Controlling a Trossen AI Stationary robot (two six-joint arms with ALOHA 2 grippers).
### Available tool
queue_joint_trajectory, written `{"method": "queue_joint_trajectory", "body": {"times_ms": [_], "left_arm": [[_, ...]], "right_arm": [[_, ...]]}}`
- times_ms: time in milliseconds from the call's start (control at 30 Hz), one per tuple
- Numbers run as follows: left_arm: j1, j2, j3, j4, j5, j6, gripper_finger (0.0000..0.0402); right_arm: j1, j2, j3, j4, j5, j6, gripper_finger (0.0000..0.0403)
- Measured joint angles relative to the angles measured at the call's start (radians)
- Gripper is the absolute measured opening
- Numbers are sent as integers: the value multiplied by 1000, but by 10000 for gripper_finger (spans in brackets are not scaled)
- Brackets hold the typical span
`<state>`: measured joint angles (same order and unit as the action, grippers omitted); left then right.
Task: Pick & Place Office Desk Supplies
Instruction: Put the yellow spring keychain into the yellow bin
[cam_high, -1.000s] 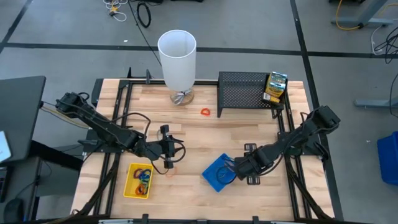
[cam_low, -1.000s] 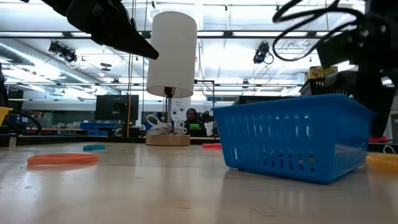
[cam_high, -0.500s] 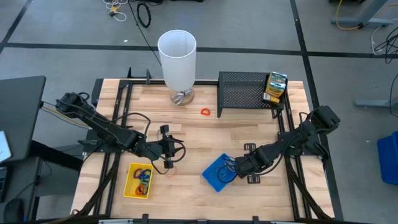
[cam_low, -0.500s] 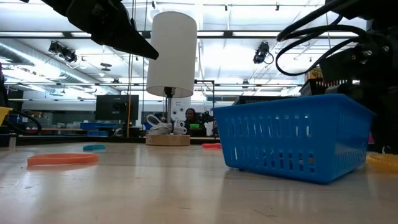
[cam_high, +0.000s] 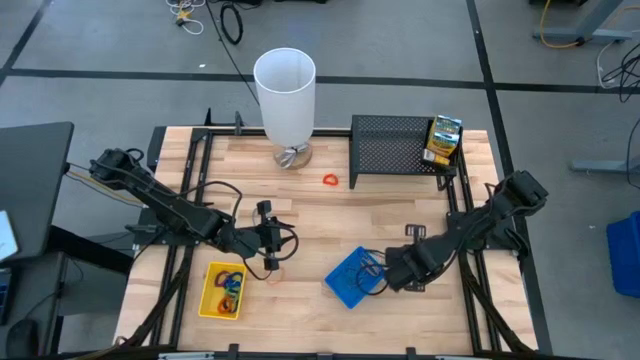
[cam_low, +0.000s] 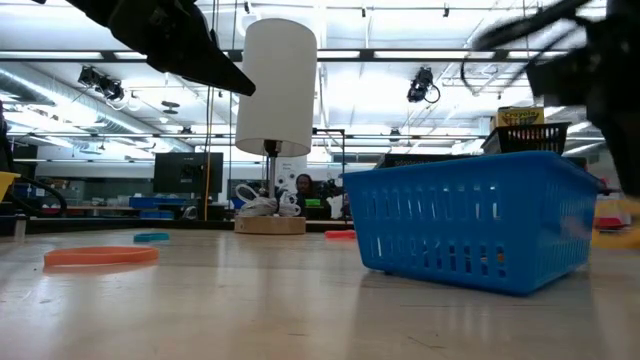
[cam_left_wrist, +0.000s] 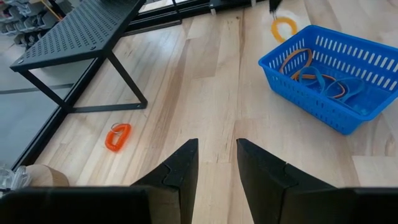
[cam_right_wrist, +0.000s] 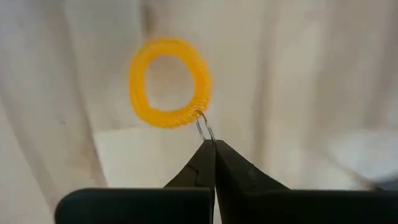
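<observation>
The right gripper (cam_high: 384, 271), which stood with its fingers apart beside the blue tray (cam_high: 349, 277), closed them completely, pinching the small metal ring of a yellow coiled loop (cam_right_wrist: 169, 83). Its arm drew slightly away from the tray, toward the table's right edge.

Bright, even overhead light falls on the wooden table (cam_high: 320, 215), with only soft shadows beneath the arms. At table height, ceiling strip lights glare white behind the white cylinder (cam_low: 276, 85), and the right arm is smeared by motion blur. The right wrist view is washed out and soft around a yellow loop (cam_right_wrist: 169, 83).
</observation>
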<state>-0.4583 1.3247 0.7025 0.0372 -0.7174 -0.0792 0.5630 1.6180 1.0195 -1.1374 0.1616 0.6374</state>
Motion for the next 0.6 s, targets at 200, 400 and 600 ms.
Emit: {"method": "queue_joint_trajectory", "body": {"times_ms": [200,400,600], "left_arm": [[-2,0,0,-1,-11,8,120],[-47,-4,0,-9,-116,19,120],[-122,-10,1,1,-218,2,120]], "right_arm": [[3,0,176,-294,213,87,1],[-29,0,299,-348,455,52,1],[-79,0,313,-109,659,-159,0]]}}
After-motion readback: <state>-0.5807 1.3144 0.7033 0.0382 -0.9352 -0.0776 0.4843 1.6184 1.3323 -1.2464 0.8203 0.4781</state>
